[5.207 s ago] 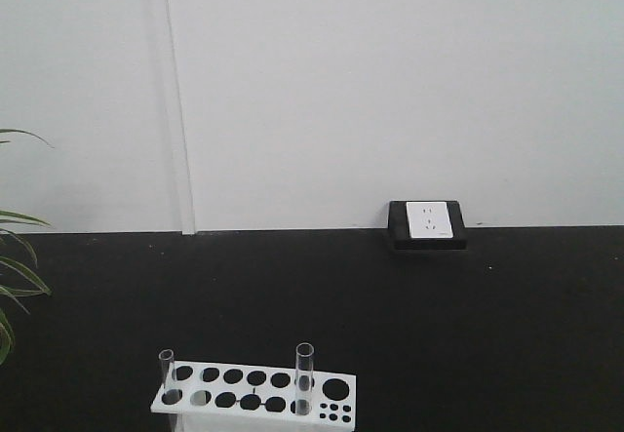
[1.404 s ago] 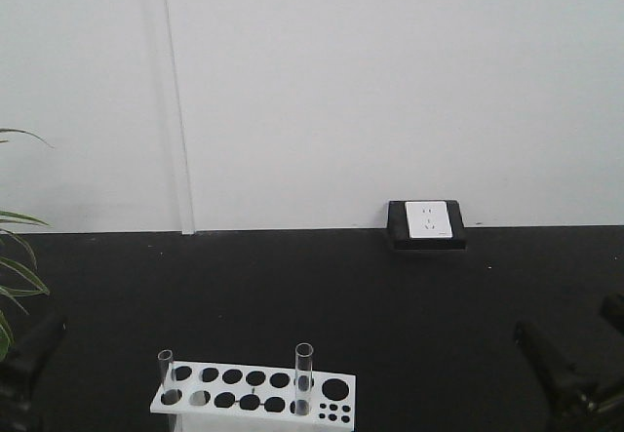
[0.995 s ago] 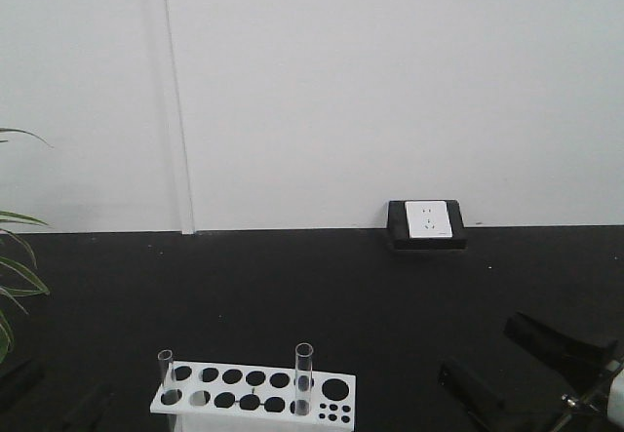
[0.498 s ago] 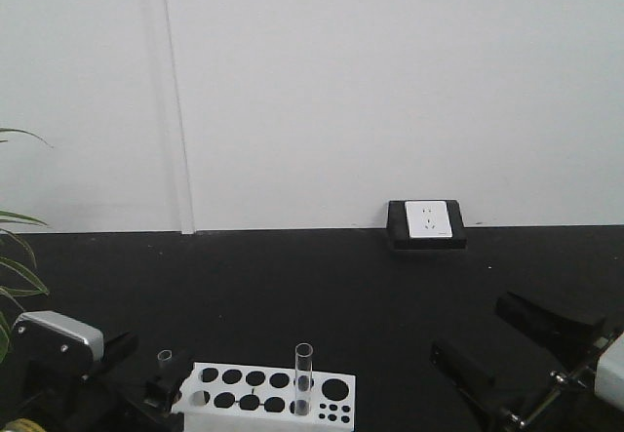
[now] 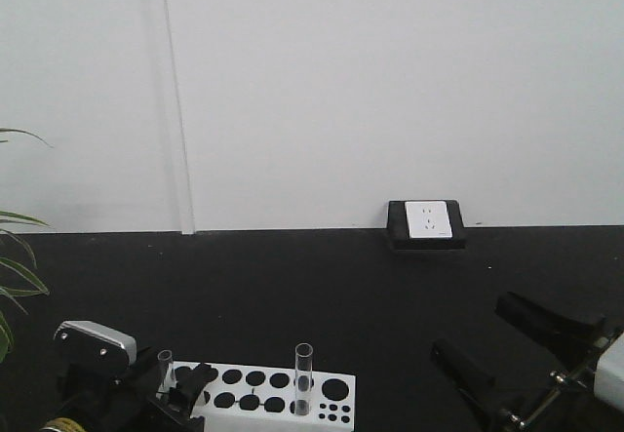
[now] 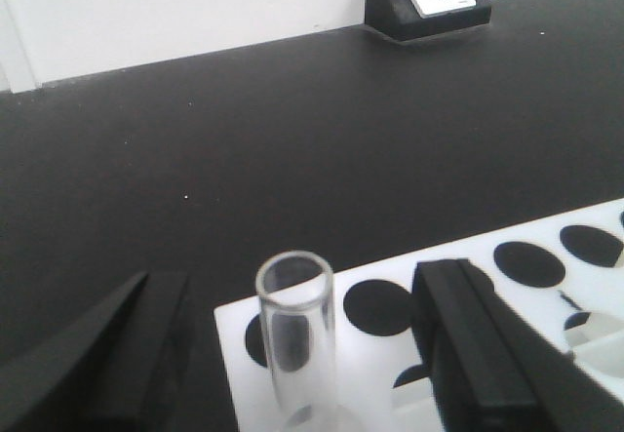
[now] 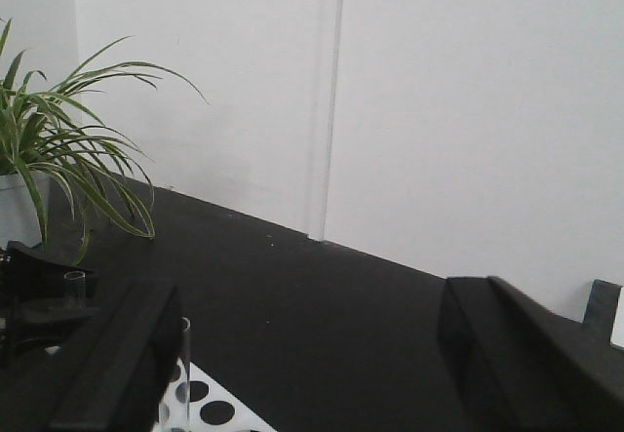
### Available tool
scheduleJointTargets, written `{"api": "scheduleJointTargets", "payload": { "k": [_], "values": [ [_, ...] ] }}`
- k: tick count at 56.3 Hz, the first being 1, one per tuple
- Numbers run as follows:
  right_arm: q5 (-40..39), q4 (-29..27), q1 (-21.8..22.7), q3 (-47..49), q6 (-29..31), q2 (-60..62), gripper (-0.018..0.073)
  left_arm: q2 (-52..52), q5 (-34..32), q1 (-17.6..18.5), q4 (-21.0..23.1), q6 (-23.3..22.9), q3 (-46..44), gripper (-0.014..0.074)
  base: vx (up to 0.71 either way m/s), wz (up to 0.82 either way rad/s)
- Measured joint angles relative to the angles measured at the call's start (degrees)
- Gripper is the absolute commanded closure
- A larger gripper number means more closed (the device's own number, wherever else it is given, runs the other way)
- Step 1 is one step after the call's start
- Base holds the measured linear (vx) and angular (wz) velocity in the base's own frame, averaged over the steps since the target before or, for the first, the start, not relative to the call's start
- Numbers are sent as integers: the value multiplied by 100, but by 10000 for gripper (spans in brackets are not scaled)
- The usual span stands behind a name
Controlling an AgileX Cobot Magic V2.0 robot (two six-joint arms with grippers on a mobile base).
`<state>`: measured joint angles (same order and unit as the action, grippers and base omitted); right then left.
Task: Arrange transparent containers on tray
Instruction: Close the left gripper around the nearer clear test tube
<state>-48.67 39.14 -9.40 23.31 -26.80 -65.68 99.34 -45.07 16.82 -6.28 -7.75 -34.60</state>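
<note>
A black bench (image 5: 312, 295) runs up to a plain white wall (image 5: 390, 91), which has a thin vertical seam (image 5: 175, 100) left of centre. A white socket in a black wedge-shaped block (image 5: 427, 221) sits against the wall. A white rack (image 5: 319, 399) with two rows of round holes and a cluster of small ones at one end stands nearer. A long-leaved green plant (image 7: 58, 159) sits in a pale pot (image 7: 15, 208) at the bench's left end.

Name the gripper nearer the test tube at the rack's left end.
Left. The left gripper straddles that test tube, one finger on each side, open. The right gripper hangs open beyond the rack's other end.
</note>
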Motion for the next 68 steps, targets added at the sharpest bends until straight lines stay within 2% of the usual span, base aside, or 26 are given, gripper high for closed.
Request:
{"api": "scheduleJointTargets", "payload": {
  "k": [14,17,31,40,49,57,62,68],
  "values": [
    [-1,0,0,0,0,0,-26,6,-246,0,-5,-107,-1,545,0,0],
    [-7,0,0,0,0,0,-26,6,-251,0,-12,-107,-1,607,0,0],
    [-6,0,0,0,0,0,-26,-89,-231,0,-17,-117,-1,603,0,0],
    [-6,0,0,0,0,0,-26,-825,23,0,-103,-117,-19,603,0,0],
    [-27,186,0,0,-35,0,-20,-1861,908,0,-479,-117,-431,603,0,0],
    [-47,803,0,0,-201,-60,2,-2903,2197,0,-946,-117,-1080,601,0,0],
    [-158,1073,0,0,-254,-223,19,-3425,2727,0,-1009,-122,-1373,600,0,0],
    [-470,1136,0,12,-298,-593,30,-3888,3010,0,-1013,-122,-1502,600,0,0]
  ]
}}
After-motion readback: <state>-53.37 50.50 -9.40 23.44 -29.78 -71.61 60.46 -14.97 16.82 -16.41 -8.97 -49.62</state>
